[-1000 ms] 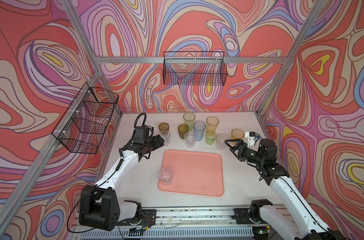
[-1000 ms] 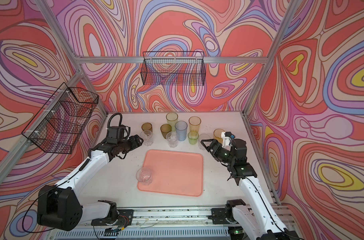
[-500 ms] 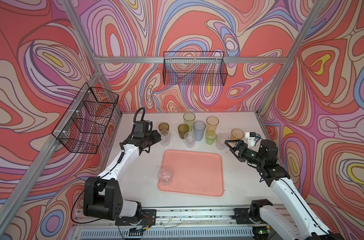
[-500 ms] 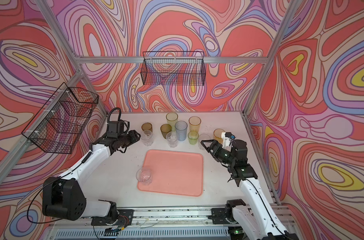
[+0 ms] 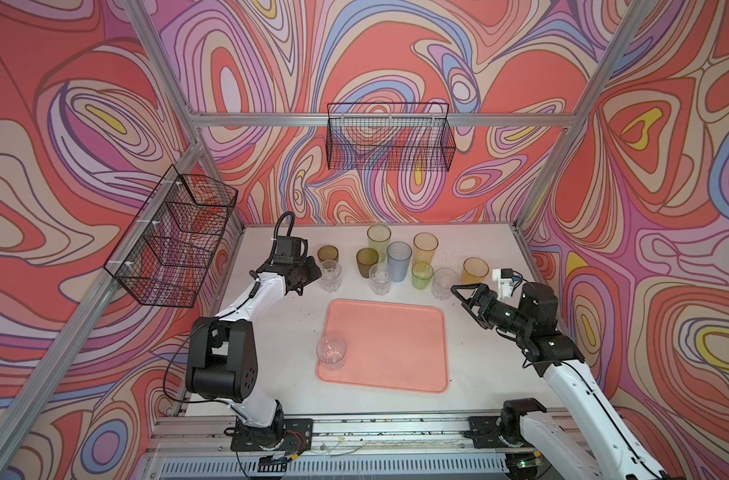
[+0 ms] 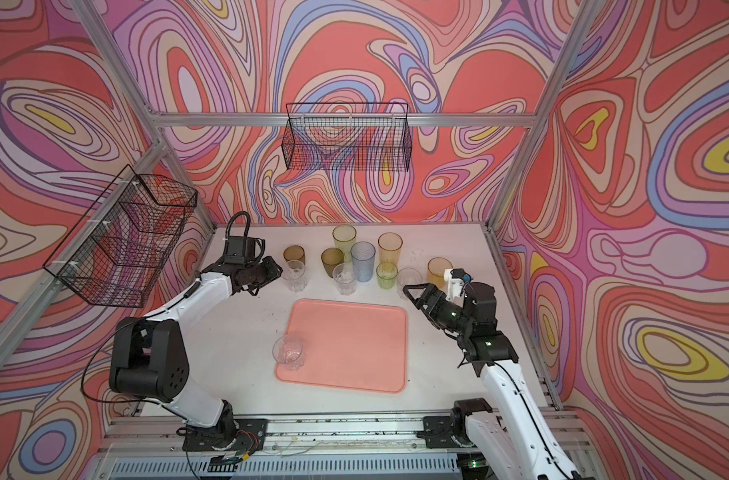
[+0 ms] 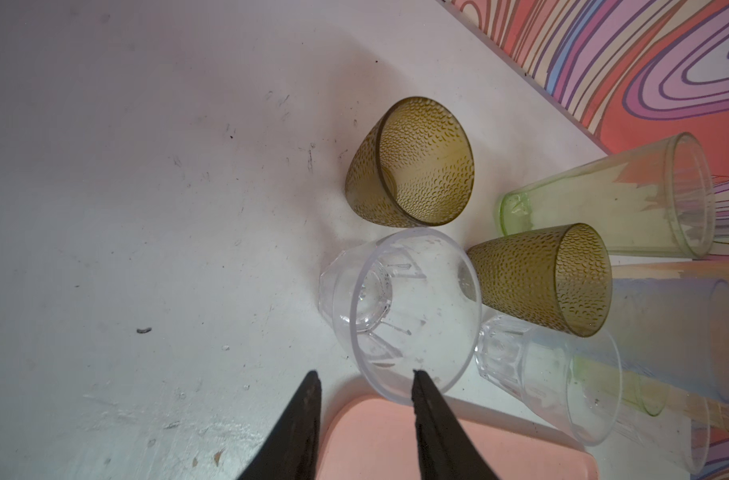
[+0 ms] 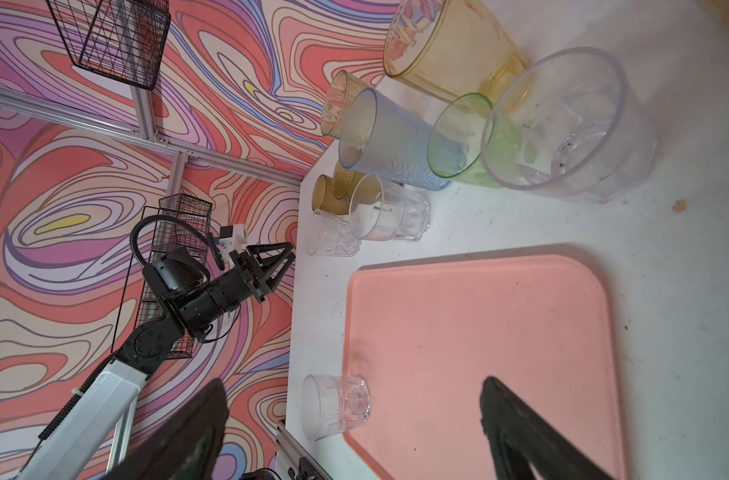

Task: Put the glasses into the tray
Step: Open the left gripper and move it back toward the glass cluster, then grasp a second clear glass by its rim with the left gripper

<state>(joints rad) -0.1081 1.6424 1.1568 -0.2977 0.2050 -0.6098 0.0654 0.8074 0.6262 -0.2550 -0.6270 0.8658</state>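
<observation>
One clear glass point(image 5: 331, 353) sits in the tray point(image 5: 396, 332); your left claw point(image 7: 364, 374), apart, straddles the next glass point(image 7: 412, 316) at its rim for a wall pinch; right claw point(image 8: 352, 381) gapes empty.

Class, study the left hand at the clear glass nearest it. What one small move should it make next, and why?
Probably shut the left hand on the clear glass. One finger appears inside the rim, the other outside, with a gap left, so the wall is not yet pinched. Once gripped, it could go to the tray.
</observation>
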